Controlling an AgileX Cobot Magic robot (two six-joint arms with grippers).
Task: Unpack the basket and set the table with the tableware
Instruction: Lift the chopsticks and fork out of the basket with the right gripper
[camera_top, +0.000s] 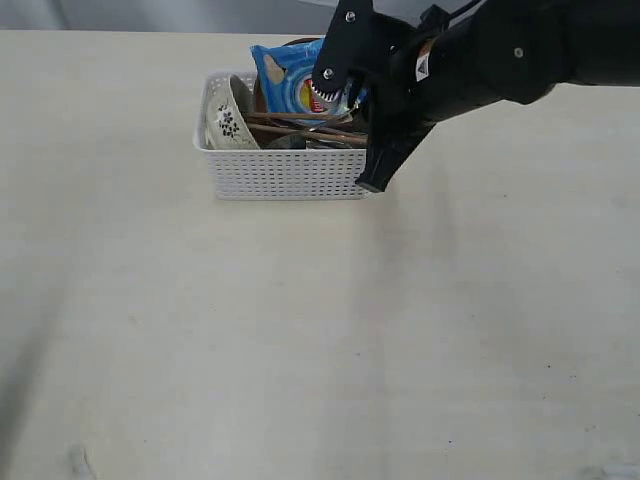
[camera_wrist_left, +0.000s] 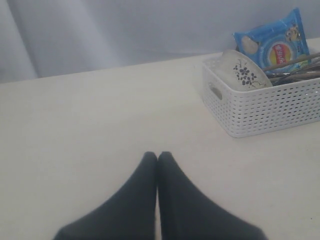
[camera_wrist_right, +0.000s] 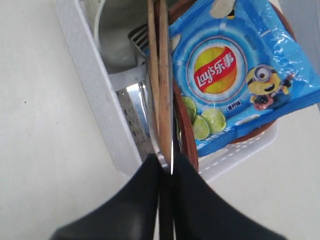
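The white lattice basket (camera_top: 285, 175) stands at the back of the table (camera_top: 300, 350). Inside it, a floral bowl (camera_top: 225, 118) leans at one end, and two wooden chopsticks (camera_wrist_right: 159, 90) lie along it. A red-brown wooden piece (camera_wrist_right: 186, 132) lies beside the chopsticks. My right gripper (camera_wrist_right: 166, 160) reaches in over the basket's end. It is shut on a wooden chopstick and the thin handle of a steel fork. My left gripper (camera_wrist_left: 157, 156) is shut and empty, hovering over bare table away from the basket (camera_wrist_left: 265, 107).
A blue chips bag (camera_wrist_right: 235, 75) leans on a red-brown plate (camera_wrist_right: 260, 131) at the basket's far side. A steel fork head (camera_wrist_right: 137, 37) shows by the bowl. Wide bare tabletop lies in front of and to both sides of the basket.
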